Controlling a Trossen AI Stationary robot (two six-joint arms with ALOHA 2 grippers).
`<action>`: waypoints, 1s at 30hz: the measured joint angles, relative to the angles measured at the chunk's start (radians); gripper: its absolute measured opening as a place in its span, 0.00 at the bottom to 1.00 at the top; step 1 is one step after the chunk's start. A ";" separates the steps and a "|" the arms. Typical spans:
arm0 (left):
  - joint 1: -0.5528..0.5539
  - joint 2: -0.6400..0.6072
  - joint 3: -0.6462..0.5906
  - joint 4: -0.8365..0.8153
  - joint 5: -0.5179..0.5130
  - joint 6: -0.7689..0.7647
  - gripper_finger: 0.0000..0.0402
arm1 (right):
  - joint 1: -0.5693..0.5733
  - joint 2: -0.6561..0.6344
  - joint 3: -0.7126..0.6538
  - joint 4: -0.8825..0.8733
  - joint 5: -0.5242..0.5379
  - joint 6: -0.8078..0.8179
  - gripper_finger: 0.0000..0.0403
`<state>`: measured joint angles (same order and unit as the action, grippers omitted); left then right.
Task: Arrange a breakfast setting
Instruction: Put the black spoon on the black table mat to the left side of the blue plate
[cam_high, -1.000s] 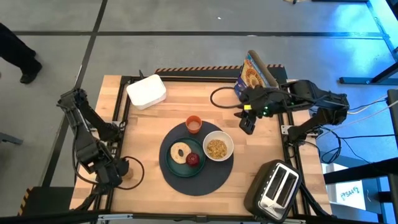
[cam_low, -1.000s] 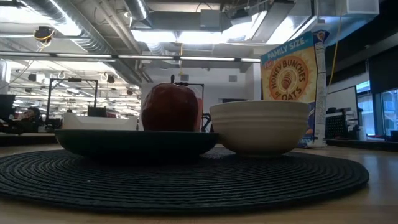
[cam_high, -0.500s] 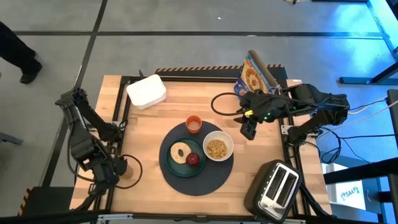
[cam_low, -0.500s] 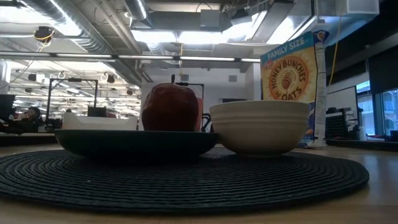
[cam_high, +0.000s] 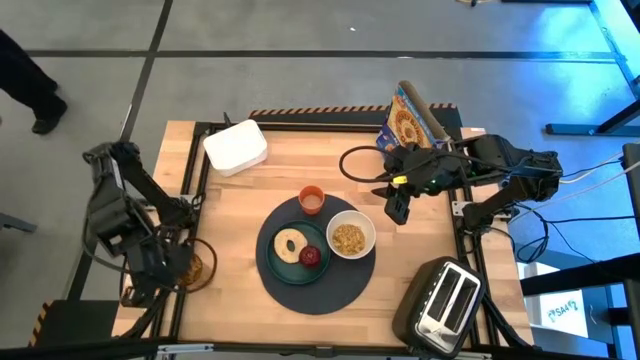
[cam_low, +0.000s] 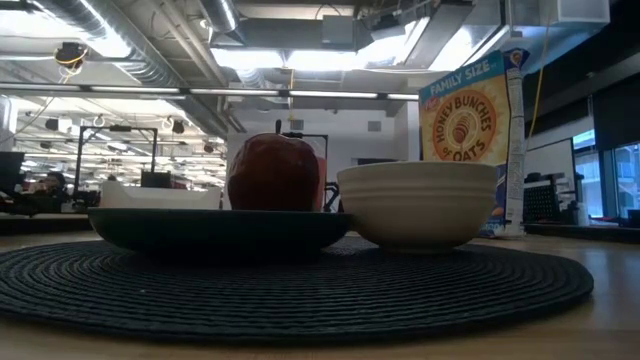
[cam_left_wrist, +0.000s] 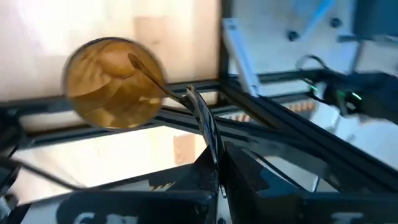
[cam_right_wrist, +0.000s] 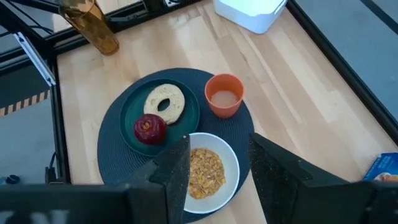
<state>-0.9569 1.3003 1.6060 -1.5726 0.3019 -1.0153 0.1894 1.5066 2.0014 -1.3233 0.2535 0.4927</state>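
On the round dark mat (cam_high: 345, 290) stand a teal plate (cam_high: 272, 262) with a bagel (cam_high: 291, 244) and a red apple (cam_high: 311, 256), a white bowl (cam_high: 369, 230) of cereal and an orange cup (cam_high: 311, 200). An amber glass (cam_high: 190, 268) stands at the table's near left corner. My left gripper (cam_high: 168, 270) hangs over it, shut on a metal piece of cutlery (cam_left_wrist: 202, 118). My right gripper (cam_high: 398, 206) hovers open above the wood to the right of the mat, with nothing between its fingers (cam_right_wrist: 177, 168). My left gripper pinches the cutlery's broad handle end (cam_left_wrist: 212, 154) between its two fingers (cam_left_wrist: 233, 171). The fingers come steeply from above. The handle runs on from them toward the amber glass (cam_left_wrist: 112, 84), and its thin other end (cam_left_wrist: 135, 61) reaches over or into the glass mouth.
A white open box (cam_high: 236, 146) sits at the far left, a cereal box (cam_high: 405, 122) at the far right and a black toaster (cam_high: 445, 303) at the near right. Black frame rails (cam_high: 190, 190) edge the table. Bare wood lies between glass and mat.
My left gripper has risen over the amber glass and drifted a little toward the table's left edge. The mat, plate, bowl and cup have stayed in place.
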 joint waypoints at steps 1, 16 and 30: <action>0.000 0.000 0.021 0.000 0.011 0.017 0.02 | 0.000 0.000 0.000 0.006 0.000 -0.001 0.38; 0.000 -0.035 0.244 0.000 -0.174 0.135 0.02 | 0.000 0.000 0.000 0.051 0.000 -0.033 0.38; 0.001 -0.043 0.244 0.027 -0.510 0.383 0.02 | 0.000 0.017 0.002 0.163 -0.026 -0.003 0.38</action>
<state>-0.9558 1.2568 1.8500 -1.5455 -0.2085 -0.6319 0.1894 1.5239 2.0033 -1.1607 0.2275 0.4897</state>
